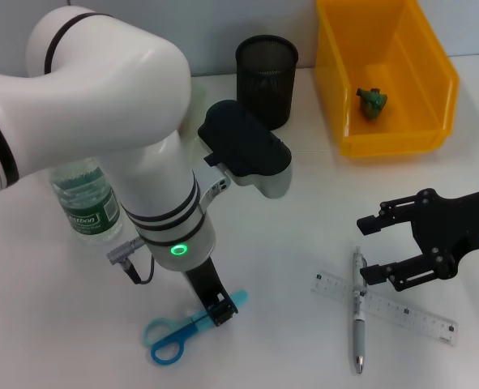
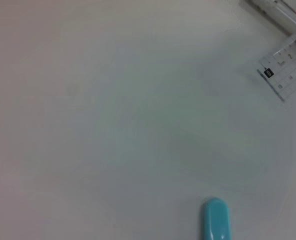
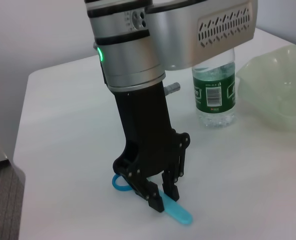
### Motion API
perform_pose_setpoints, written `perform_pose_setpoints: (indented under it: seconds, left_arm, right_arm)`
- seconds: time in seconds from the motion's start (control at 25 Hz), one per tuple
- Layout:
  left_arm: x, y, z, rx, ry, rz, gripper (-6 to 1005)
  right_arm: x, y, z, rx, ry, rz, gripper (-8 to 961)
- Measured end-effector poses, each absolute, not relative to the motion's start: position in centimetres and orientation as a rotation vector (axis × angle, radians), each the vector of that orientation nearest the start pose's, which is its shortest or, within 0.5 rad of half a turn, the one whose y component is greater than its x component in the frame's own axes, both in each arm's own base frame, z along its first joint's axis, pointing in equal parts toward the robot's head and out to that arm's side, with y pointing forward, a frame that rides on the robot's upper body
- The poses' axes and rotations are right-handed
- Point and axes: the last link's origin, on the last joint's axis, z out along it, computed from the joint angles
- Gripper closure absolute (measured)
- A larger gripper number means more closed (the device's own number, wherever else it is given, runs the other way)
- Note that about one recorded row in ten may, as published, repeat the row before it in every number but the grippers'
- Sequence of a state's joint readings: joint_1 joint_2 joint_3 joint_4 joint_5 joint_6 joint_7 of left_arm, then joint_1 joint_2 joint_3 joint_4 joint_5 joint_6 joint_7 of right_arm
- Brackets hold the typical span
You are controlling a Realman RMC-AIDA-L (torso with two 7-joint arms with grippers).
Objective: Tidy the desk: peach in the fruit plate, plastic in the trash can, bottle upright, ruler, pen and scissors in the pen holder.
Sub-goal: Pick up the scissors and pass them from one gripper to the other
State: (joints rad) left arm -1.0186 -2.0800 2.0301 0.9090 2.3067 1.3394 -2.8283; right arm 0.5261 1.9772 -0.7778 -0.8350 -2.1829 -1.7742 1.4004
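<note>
- Nearest me on the bench (image 1: 288,243), my left hand (image 1: 220,311) is down over the blue scissors (image 1: 178,334). In the right wrist view its fingers (image 3: 156,200) straddle the covered blade end, closed to the blade's sides; I judge it is gripping or about to, not lifted.
- The scissors' long axis runs from the loops at my near left up toward the blade tip on the right, so the hand sits across it, near the pivot end rather than the loops.
- The left wrist view shows only the blue tip (image 2: 216,218), a corner of the ruler (image 2: 285,75) and part of the pen; none of its own fingers, so grip is read from the other arm's camera.
- My right hand (image 1: 368,249) hovers spread wide, just beside the pen (image 1: 358,312) lying across the ruler (image 1: 385,306).
- Farther back: bottle (image 1: 83,198) upright, mesh pen holder (image 1: 267,79), yellow trash can (image 1: 434,89) with a green scrap inside.
</note>
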Motion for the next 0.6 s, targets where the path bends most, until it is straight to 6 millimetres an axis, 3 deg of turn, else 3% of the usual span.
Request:
perform_pose_setpoints:
  seconds: [0.2,0.6]
  left_arm:
    - [-10.9,33.1,-12.3,-2.8,-0.669,0.909,784]
    - [-9.6,33.9,-10.2,-2.852,-0.761,0.822,782]
  right_arm:
    - [27.0,31.7,4.7,-3.002,0.395,0.33,277]
    - [26.9,32.2,5.9,-2.946,0.409,0.383,279]
